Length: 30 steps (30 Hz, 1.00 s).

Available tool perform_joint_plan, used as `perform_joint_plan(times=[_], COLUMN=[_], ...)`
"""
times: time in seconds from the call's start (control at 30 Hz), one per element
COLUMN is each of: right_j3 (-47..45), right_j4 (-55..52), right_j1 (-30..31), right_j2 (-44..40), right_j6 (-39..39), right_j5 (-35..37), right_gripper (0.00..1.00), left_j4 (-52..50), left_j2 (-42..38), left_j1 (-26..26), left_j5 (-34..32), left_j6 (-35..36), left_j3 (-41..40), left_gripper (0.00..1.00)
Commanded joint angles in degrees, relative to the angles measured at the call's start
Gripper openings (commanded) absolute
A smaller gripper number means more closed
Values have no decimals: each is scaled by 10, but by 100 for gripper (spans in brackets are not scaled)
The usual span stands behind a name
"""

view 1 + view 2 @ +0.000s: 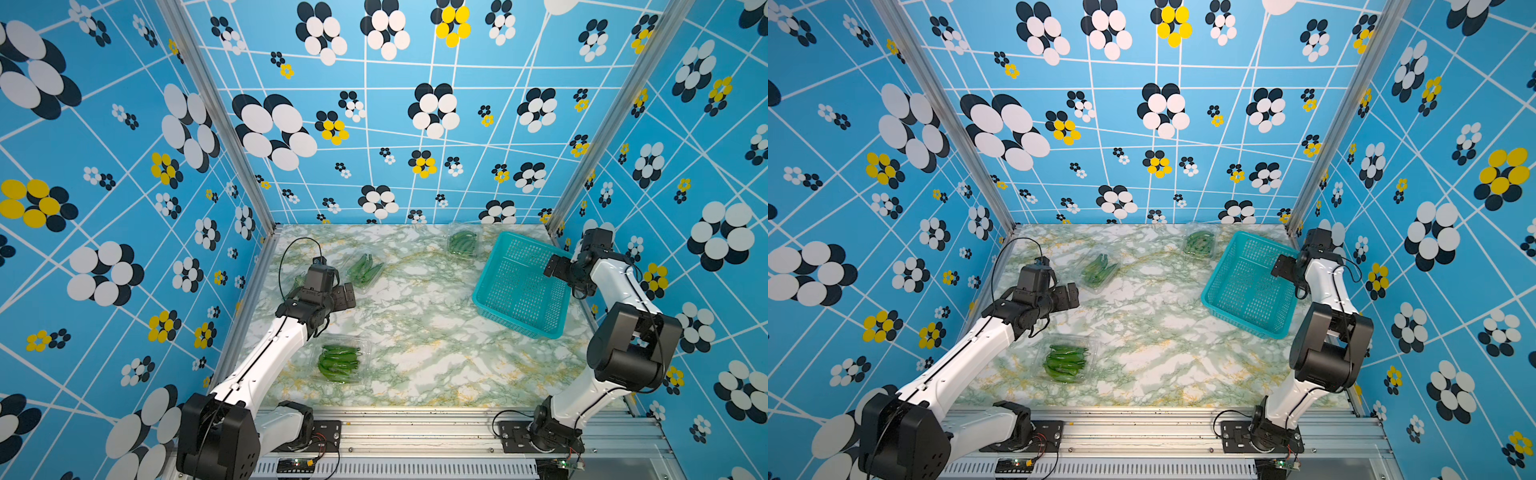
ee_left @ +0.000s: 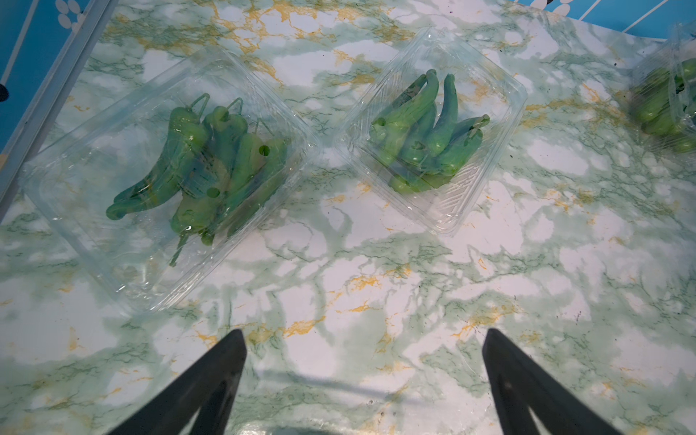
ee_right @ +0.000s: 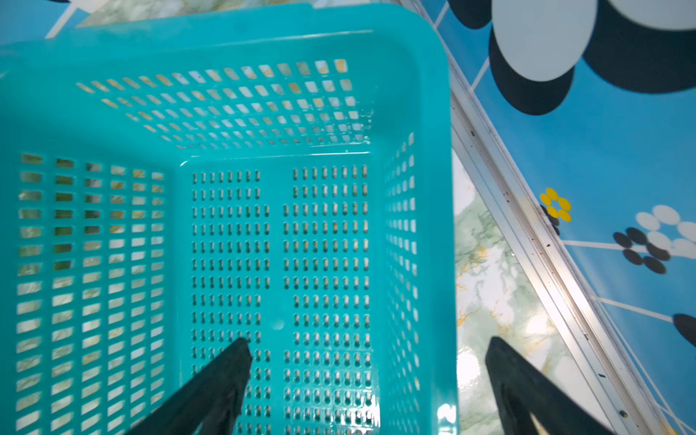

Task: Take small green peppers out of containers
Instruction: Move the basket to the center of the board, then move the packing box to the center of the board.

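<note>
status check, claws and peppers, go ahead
Left claw open, empty, facing two containers. Right claw open above rim of empty basket. Peppers all inside containers, none out. Nothing in the way.

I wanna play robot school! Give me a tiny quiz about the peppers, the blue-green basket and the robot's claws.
1. True or false: the teal basket already has small green peppers in it.
2. Pick one. The right gripper hangs over:
A) the basket's side wall
B) a pile of loose peppers
C) the other arm
3. Fill in the blank: the left gripper and the right gripper both have their jaws ____.

Key
1. False. The basket is empty; the peppers lie in the clear containers.
2. A. One finger is over the basket's inside, the other over the marble outside.
3. Open, with nothing between them.
</note>
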Motion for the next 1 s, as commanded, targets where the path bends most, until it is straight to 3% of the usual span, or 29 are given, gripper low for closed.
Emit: perform_joint_plan(times=[0.0, 0.27, 0.6, 0.77, 0.97], right_j3=[-19, -32, -3, 49, 105], right_j4=[12, 15, -17, -15, 30], right_j1=[45, 145, 330, 397, 440], right_j2=[-35, -72, -57, -12, 65], right_j6=[-4, -17, 0, 34, 98], right_j5=[33, 113, 169, 123, 14], right_gripper=[99, 99, 99, 99, 99], left_j4=[-12, 7, 2, -15, -9], left_j2=[-9, 14, 158, 253, 329], left_j1=[2, -4, 1, 17, 53], left_j5=[7, 29, 14, 46, 107], left_j6=[-6, 8, 89, 115, 103], left_j3=[-3, 28, 188, 287, 349], left_gripper=[100, 99, 100, 100, 99])
